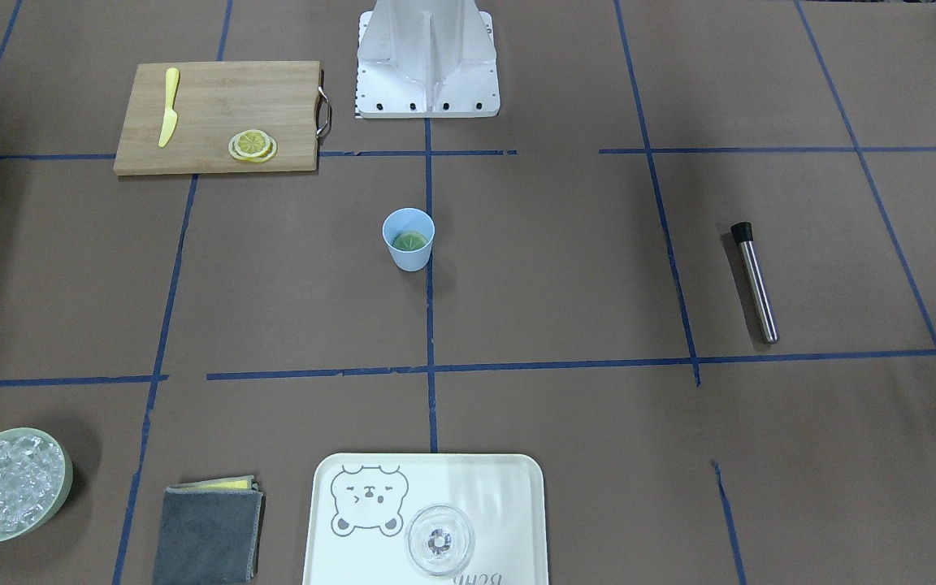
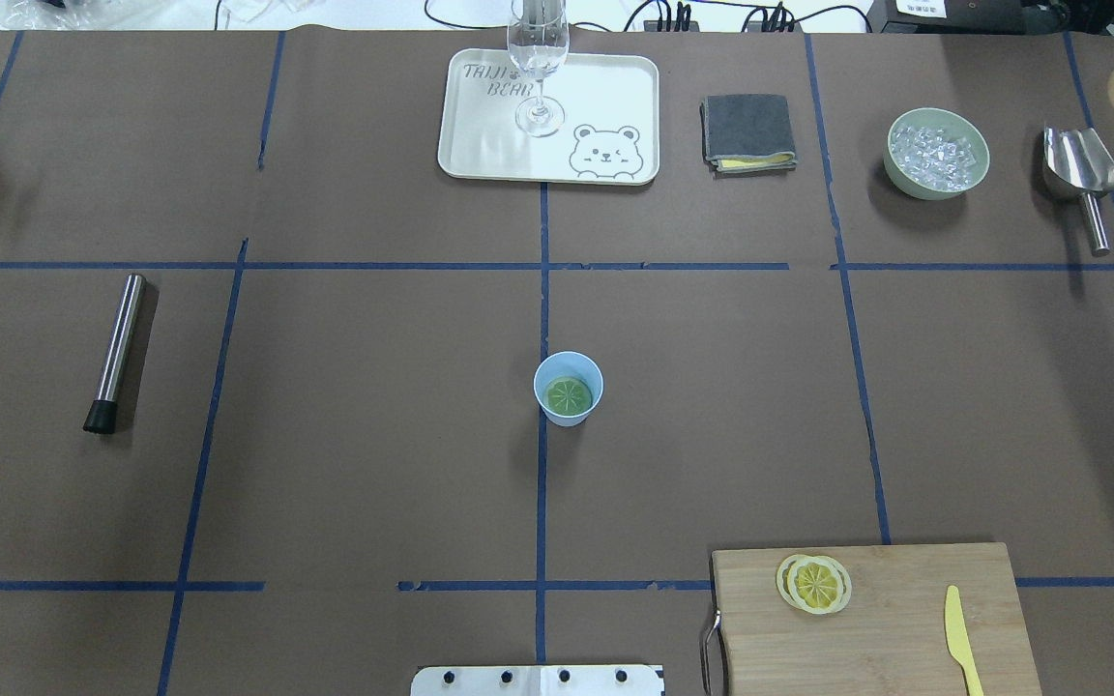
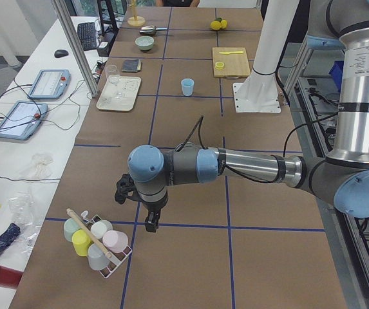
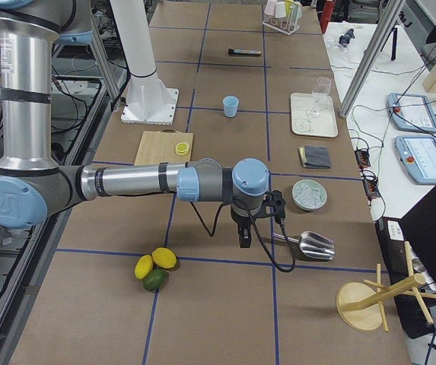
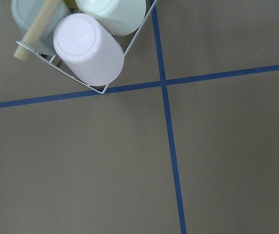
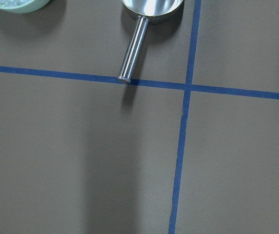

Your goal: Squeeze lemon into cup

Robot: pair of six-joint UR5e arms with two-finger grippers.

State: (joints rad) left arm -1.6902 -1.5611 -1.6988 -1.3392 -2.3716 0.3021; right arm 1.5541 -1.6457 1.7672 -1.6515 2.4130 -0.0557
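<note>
The light-blue cup [image 1: 409, 240] stands upright at the table's middle, also in the overhead view [image 2: 568, 389]. A greenish round slice lies in its bottom. Lemon slices [image 1: 253, 146] lie stacked on the wooden cutting board [image 2: 905, 628], and they also show in the overhead view [image 2: 814, 583]. My left gripper [image 3: 151, 225] hangs over the table's left end beside a rack of cups, far from the cup. My right gripper [image 4: 244, 242] hangs over the right end near a metal scoop. Both show only in the side views, so I cannot tell whether they are open or shut.
A yellow knife [image 2: 959, 638] lies on the board. A steel muddler [image 2: 116, 352] lies at the left. At the far edge are a tray [image 2: 480, 155] with a clear glass [image 2: 539, 68], a grey cloth [image 2: 748, 131], an ice bowl [image 2: 937, 153] and a scoop [image 2: 1081, 174]. Whole citrus fruits [image 4: 155, 268] lie at the right end.
</note>
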